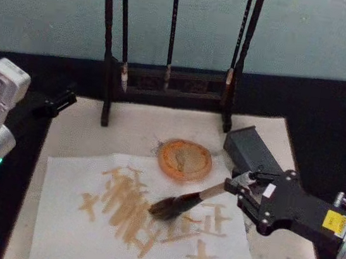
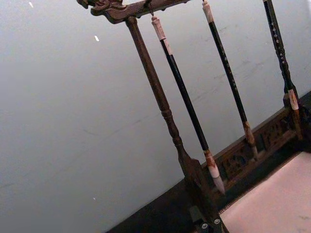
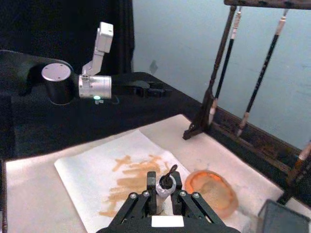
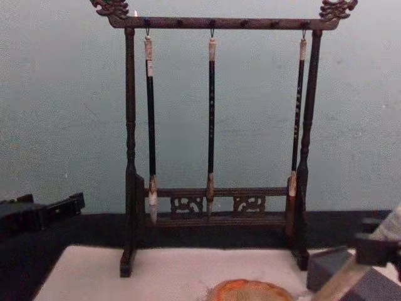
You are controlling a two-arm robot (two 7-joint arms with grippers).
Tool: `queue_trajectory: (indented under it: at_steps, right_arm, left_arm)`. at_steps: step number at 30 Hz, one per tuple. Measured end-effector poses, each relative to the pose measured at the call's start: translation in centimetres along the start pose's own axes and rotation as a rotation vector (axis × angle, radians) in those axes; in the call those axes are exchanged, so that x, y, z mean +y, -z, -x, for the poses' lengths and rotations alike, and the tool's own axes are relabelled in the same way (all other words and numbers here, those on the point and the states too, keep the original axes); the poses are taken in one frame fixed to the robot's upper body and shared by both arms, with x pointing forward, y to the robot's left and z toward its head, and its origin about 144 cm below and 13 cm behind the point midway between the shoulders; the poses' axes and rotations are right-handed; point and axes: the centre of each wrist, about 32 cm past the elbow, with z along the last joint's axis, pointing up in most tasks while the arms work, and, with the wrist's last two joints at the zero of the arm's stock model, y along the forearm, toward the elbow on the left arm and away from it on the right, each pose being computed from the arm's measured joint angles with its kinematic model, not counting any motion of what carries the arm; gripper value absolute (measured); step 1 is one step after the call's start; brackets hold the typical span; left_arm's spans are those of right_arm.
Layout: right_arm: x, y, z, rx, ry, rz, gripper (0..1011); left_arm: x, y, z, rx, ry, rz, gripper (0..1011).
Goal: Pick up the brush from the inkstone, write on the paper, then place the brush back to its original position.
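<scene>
Nearest me, the paper (image 1: 63, 236) lies on the near-left part of the cream mat (image 1: 129, 124), w/ a good dozen tan-brown strokes & crosses across its middle, from left of centre over toward its right edge, so the writing looks well along, prob most of it down. The brush (image 1: 189, 200) slants low over the paper's right half, bushy head down & seeming to touch the sheet among the strokes, handle rising toward the mat's right edge. The right gripper (image 1: 237, 188) reaches in from that side, clenched on the upper end of the handle; in the right wrist view the handle end sits pinched btwn its two fingers (image 3: 151, 178). So pick-up: done. Writing: in hand. Left to do: lift off, carry the brush back & set it down. At the paper's far edge sits a round orange dish (image 1: 185, 160), nothing lying across it, & beside it toward the mat's far-right corner a dark grey block (image 1: 247, 149); can't tell which one the brush belongs on. The left gripper (image 1: 55, 102) is parked off the mat's far-left corner over the black cloth (image 1: 327, 124), idle. Along the mat's far edge stands the brush rack (image 1: 108, 63) w/ three slim brushes (image 1: 171, 33) hanging, not part of the job
</scene>
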Motion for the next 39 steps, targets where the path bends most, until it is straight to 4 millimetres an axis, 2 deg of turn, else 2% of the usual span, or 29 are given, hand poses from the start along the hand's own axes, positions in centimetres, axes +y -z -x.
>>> queue_trajectory:
  at_steps: [11, 20, 25, 32, 39]
  right_arm:
    - [-1.8, 0.1, -0.6, 0.006, 0.041, -0.012, 169]
    - [-2.3, -0.4, -0.7, 0.002, 0.034, -0.062, 168]
    - [-1.7, -0.9, -0.5, -0.001, 0.009, -0.093, 168]
    - [0.0, -1.2, 0.1, 0.006, -0.045, -0.125, 169]
    - [1.4, -0.5, 0.5, 0.027, -0.082, -0.107, 169]
  left_arm:
    - [0.0, 0.0, 0.0, 0.0, 0.0, 0.0, 1000]
    - [0.0, 0.0, 0.0, 0.0, 0.0, 0.0, 1002]
    - [0.0, 0.0, 0.0, 0.0, 0.0, 0.0, 1002]
    - [0.0, 0.0, 0.0, 0.0, 0.0, 0.0, 1002]
    - [0.0, 0.0, 0.0, 0.0, 0.0, 0.0, 1002]
